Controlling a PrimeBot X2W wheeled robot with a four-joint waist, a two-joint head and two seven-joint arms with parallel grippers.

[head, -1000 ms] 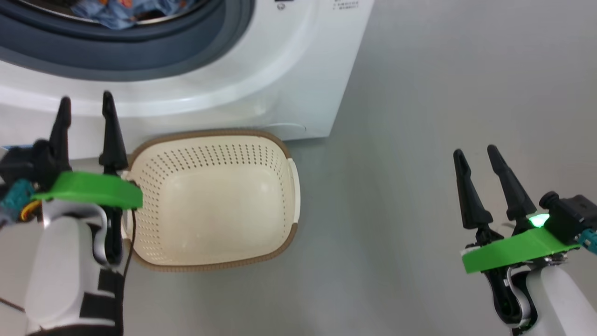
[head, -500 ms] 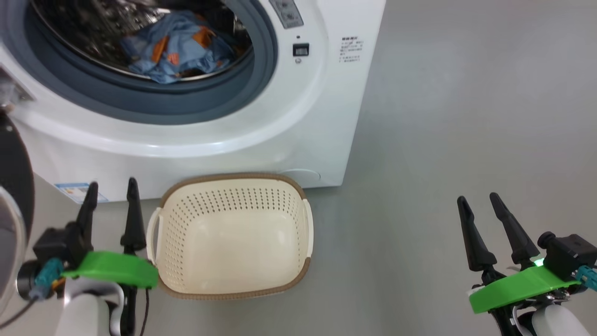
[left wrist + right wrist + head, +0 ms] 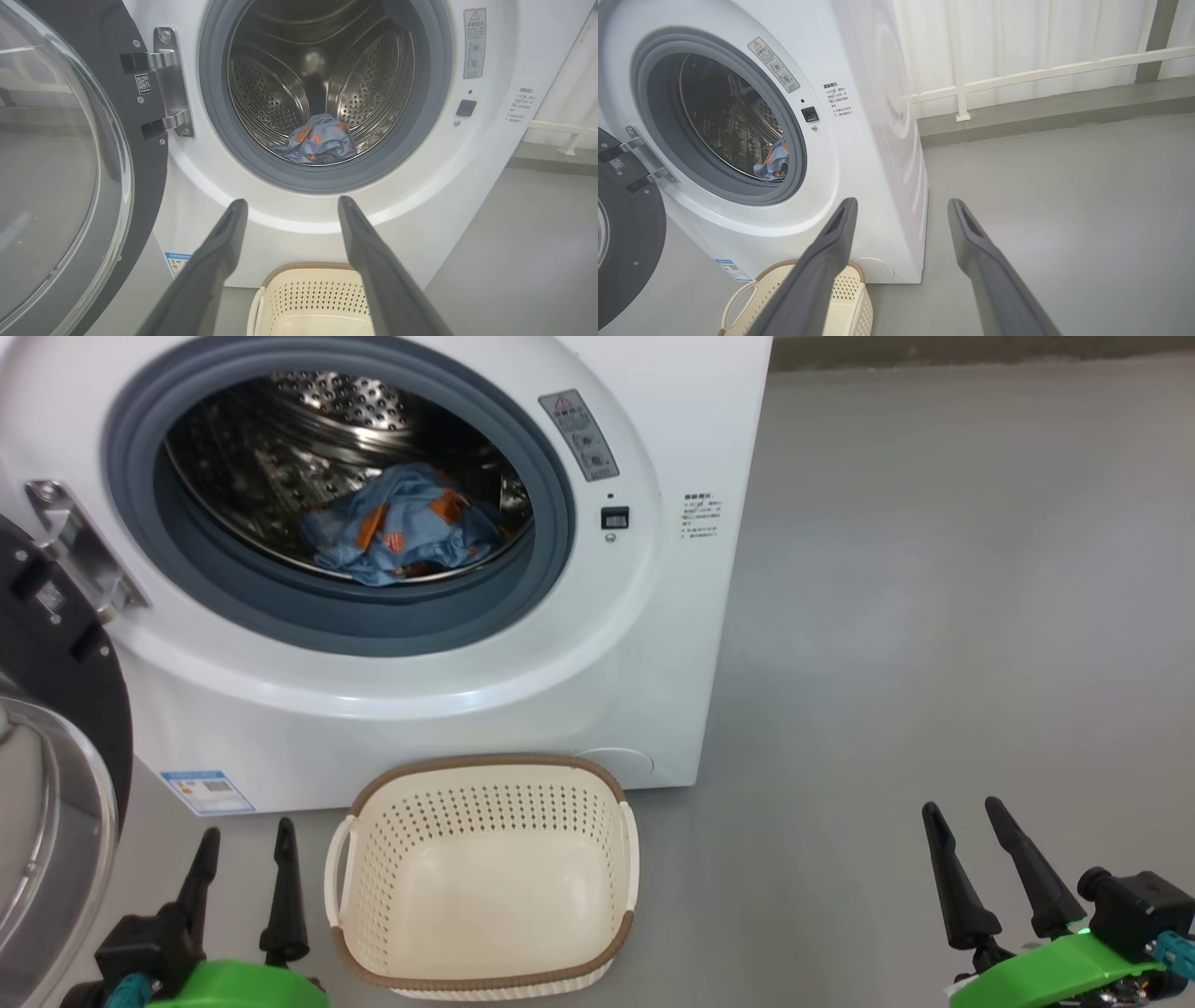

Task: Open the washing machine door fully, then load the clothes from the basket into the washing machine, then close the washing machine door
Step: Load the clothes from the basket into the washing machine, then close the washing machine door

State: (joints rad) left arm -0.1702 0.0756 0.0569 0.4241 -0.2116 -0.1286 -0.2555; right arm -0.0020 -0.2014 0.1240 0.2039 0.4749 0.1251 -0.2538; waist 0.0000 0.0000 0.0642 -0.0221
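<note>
The white washing machine (image 3: 597, 644) stands with its door (image 3: 56, 775) swung wide open to the left; the black rim and glass bowl of the door (image 3: 56, 158) show large in the left wrist view. The blue clothes (image 3: 401, 537) with orange figures lie in the steel drum, also seen as clothes (image 3: 317, 144) and clothes (image 3: 774, 161). The cream basket (image 3: 373, 831) sits on the floor before the machine with nothing in it. My left gripper (image 3: 245, 835) is open just left of the basket. My right gripper (image 3: 962, 807) is open far to its right, over bare floor.
Grey floor (image 3: 934, 616) stretches to the right of the machine. A white railing (image 3: 1041, 70) and a pale wall run behind it. The door hinge (image 3: 170, 79) juts at the drum's left. A blue energy label (image 3: 207, 791) sits low on the machine's front.
The head camera has tilted up, so the drum, clothes and open door have come into the picture and both grippers sit lower. Both grippers stay open.
</note>
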